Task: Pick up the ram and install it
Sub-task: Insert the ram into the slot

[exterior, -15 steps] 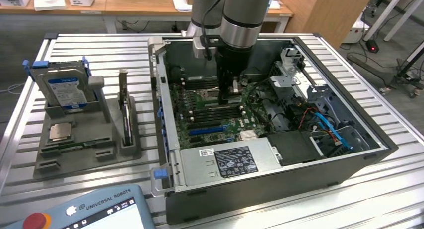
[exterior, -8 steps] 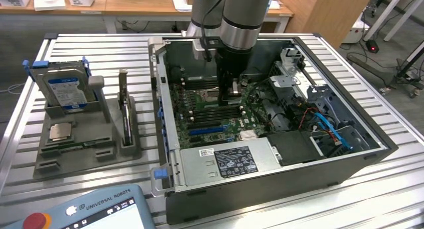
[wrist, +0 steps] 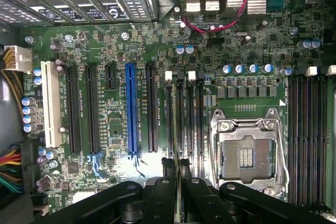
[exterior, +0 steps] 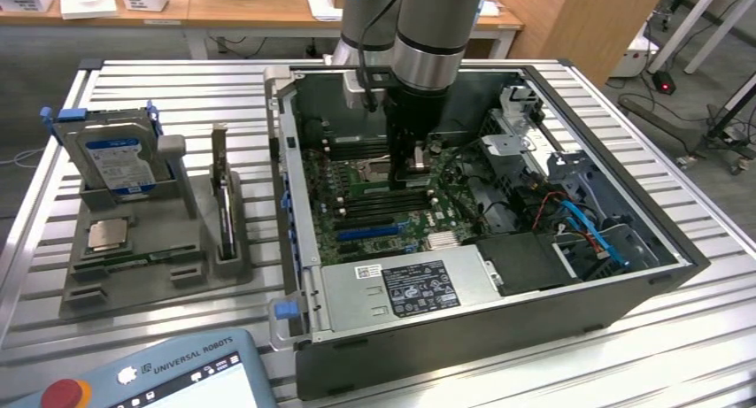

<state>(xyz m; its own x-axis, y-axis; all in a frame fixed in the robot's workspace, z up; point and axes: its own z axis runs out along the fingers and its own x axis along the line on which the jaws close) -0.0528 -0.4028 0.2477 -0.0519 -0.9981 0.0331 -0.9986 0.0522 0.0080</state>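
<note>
The ram [exterior: 133,263] lay in the front slot of the grey tray [exterior: 83,293], at 4 o'clock from the silver processor chip [exterior: 106,234] in the exterior view. Well apart, toward 2 o'clock, the gripper [exterior: 410,172] hung inside the open computer case [exterior: 497,337]. Its jaws were drawn almost together, gripping another ram stick, above the motherboard [wrist: 115,51] and its memory slots [wrist: 181,119], beside the processor socket [wrist: 247,156].

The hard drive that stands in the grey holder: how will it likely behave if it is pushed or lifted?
The hard drive looks like a stiff metal-cased block, so probably rigid and heavy for its size. It stands on edge in the grey holder, so a sideways push might tip it.
</note>
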